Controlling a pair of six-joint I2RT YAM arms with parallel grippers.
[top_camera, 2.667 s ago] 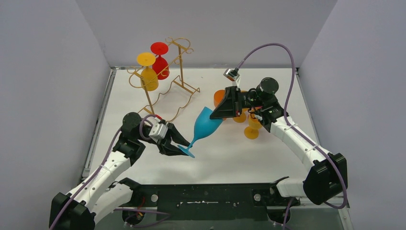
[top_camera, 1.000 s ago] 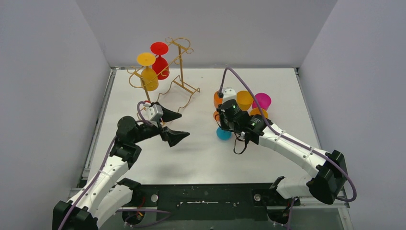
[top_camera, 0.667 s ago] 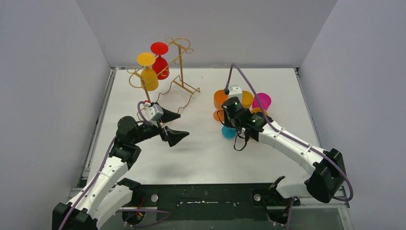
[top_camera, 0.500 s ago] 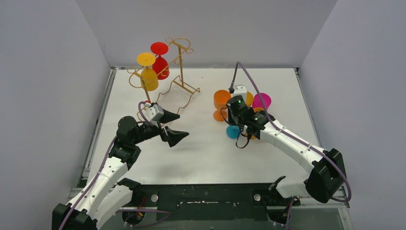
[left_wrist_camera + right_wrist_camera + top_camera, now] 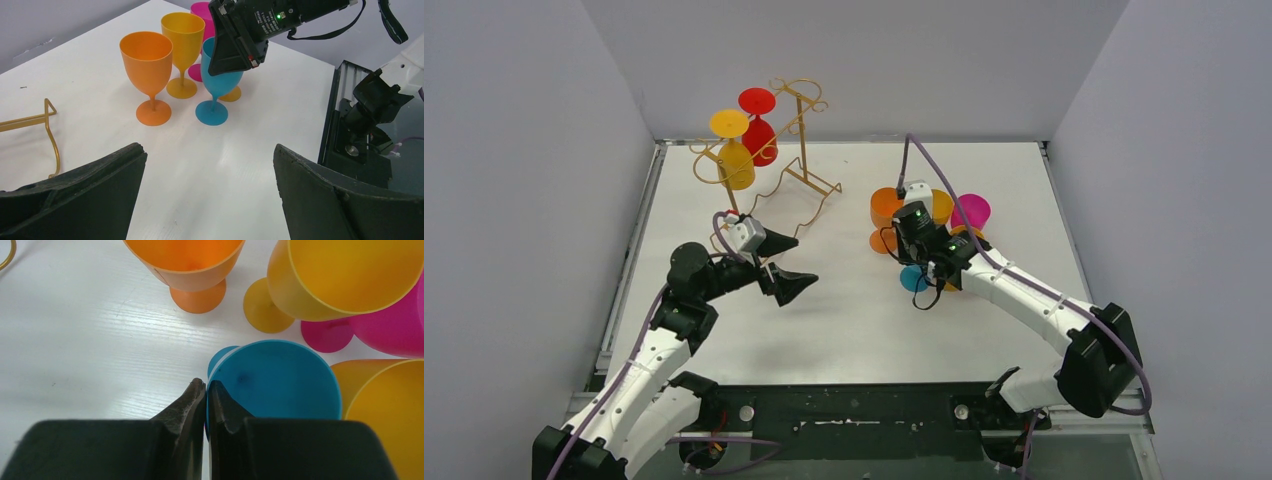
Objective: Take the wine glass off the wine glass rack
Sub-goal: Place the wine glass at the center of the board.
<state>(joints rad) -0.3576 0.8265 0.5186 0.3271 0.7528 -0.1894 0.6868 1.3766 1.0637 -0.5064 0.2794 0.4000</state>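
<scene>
The gold wire wine glass rack (image 5: 805, 150) stands at the back left, with a yellow wine glass (image 5: 736, 160) and a red one (image 5: 761, 140) hanging upside down from it. A blue wine glass (image 5: 914, 278) (image 5: 211, 112) (image 5: 275, 377) is upright among the other glasses at mid-right, its foot down at the table. My right gripper (image 5: 921, 266) (image 5: 227, 67) (image 5: 206, 385) is shut on its rim, one finger inside the bowl and one outside. My left gripper (image 5: 796, 262) (image 5: 207, 160) hangs open over the table's middle, holding nothing. One rack rail (image 5: 25, 122) shows in the left wrist view.
Upright glasses crowd around the blue one: an orange glass (image 5: 886, 208) (image 5: 185, 260), a yellow glass (image 5: 939, 205) (image 5: 350, 275), a magenta glass (image 5: 971, 210) (image 5: 395, 335) and another yellow glass (image 5: 385, 410). Grey walls close in the table on three sides.
My right gripper has carried the blue glass a little to the right, in beside the other glasses. The left arm has moved away and opened its jaws.
</scene>
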